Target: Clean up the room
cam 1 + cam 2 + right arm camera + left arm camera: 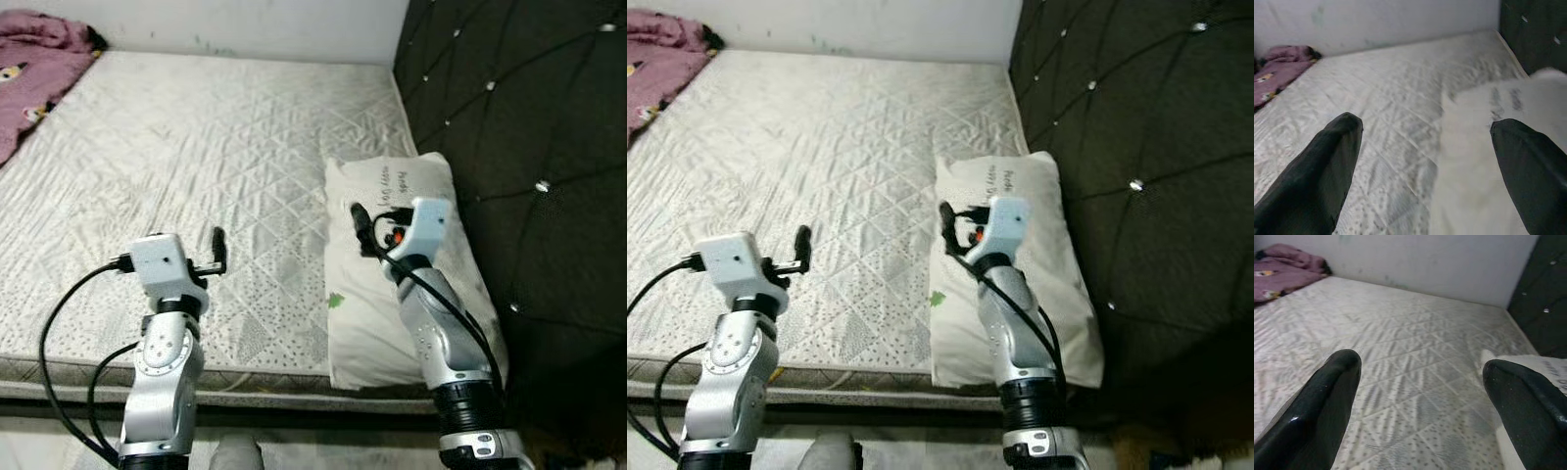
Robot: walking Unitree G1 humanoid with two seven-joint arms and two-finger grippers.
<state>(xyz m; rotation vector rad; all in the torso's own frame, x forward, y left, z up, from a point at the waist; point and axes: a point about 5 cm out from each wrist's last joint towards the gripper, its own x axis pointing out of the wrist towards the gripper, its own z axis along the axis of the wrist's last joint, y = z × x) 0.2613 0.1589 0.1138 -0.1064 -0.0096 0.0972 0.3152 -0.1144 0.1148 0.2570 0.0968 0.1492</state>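
The right gripper (1425, 161) has its two black fingers (1317, 171) spread wide apart, above a quilted white mattress (1391, 88). A white pillow (1488, 147) lies on the mattress, beside the dark tufted headboard (1535, 34). A purple blanket (1278, 73) is at the mattress corner far from the pillow, near the pale wall (1376, 22).

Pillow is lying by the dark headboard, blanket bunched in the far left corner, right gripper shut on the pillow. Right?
Not quite. The right wrist view shows the right gripper open above the pillow, holding nothing. The pillow does lie by the headboard, with the blanket in the far left corner.
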